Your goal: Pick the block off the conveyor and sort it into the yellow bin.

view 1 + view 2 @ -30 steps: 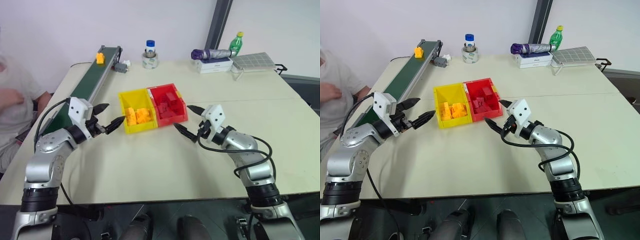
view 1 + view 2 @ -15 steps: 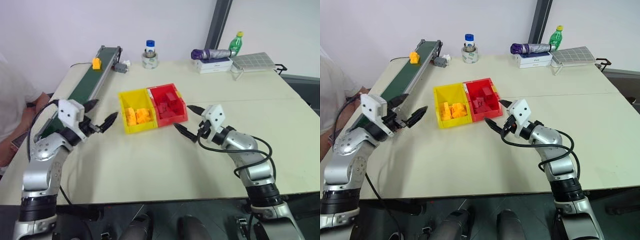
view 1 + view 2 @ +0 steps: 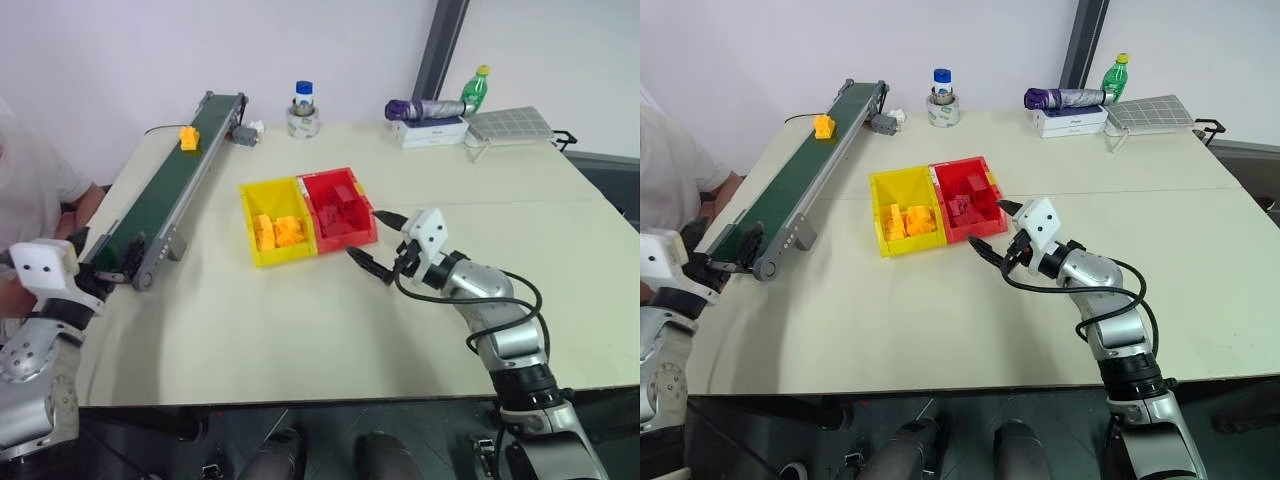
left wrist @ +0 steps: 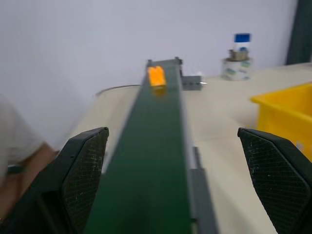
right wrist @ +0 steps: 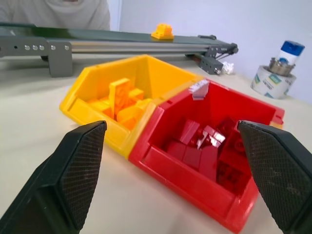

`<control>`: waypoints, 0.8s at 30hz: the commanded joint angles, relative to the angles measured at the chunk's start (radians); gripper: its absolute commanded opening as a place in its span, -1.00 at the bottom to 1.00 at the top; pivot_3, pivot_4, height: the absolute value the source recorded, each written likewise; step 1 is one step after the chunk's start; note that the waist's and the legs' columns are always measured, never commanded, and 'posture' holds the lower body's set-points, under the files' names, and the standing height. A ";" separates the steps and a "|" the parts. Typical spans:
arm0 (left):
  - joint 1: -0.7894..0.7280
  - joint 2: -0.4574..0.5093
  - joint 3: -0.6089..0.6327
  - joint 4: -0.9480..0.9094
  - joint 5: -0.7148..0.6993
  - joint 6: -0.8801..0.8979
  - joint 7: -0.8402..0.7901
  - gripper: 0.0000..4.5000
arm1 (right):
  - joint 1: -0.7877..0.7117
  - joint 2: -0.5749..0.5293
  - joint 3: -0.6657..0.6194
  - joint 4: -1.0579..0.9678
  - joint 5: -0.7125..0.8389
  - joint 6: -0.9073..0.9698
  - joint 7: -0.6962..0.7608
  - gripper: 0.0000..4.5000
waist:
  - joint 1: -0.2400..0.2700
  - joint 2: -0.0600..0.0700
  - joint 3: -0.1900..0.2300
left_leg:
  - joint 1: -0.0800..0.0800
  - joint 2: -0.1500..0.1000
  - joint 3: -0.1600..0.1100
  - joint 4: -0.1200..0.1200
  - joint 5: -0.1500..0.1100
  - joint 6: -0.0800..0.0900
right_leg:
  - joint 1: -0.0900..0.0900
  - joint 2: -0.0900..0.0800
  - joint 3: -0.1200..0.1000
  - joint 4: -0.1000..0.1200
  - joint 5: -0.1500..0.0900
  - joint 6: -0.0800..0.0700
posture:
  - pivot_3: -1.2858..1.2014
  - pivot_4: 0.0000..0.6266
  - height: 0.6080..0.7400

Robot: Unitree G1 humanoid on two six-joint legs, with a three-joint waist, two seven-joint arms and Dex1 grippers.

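The yellow-orange block (image 3: 188, 137) rides on the dark green conveyor (image 3: 165, 195), near its far end. My left gripper (image 4: 173, 132) is open at the belt's near end and points along it, with the block (image 4: 156, 76) far ahead and nothing between the fingers. The yellow bin (image 3: 262, 190) stands mid-table, holds several yellow bricks and is joined to a red one. Just right of the bins, my right gripper (image 3: 365, 233) hovers open and empty, facing them.
The red bin (image 3: 345, 178) holds dark red bricks. A grey motor (image 3: 243, 135) sits at the conveyor's far end, with a tape roll and bottle (image 3: 302, 118) beside it. An umbrella on a box (image 3: 425, 108) lies at the back. A person (image 3: 30, 190) sits at the left.
My left arm swung left, away from the yellow bin, to the conveyor's near end, still open. The block travelled a little nearer along the belt. The right arm stayed put.
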 commanded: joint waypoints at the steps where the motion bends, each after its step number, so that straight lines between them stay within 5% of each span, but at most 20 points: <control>1: -0.007 0.007 0.060 0.023 -0.022 -0.019 0.030 0.99 | -0.020 0.004 -0.011 -0.006 0.009 -0.024 0.007 1.00 | -0.003 0.000 0.000 | 0.000 0.000 0.000 0.000 0.000 0.000 | 0.000 0.000 0.000 0.000 0.000 0.000 | 0.03 -0.52 1.00; 24: -0.038 0.006 0.014 0.068 -0.026 -0.021 0.038 0.99 | -0.015 0.002 -0.010 -0.016 0.011 -0.019 0.011 1.00 | -0.003 0.000 0.000 | 0.000 0.002 0.001 0.000 0.000 0.000 | -0.001 0.002 0.000 0.000 0.000 0.000 | 0.03 -0.52 1.00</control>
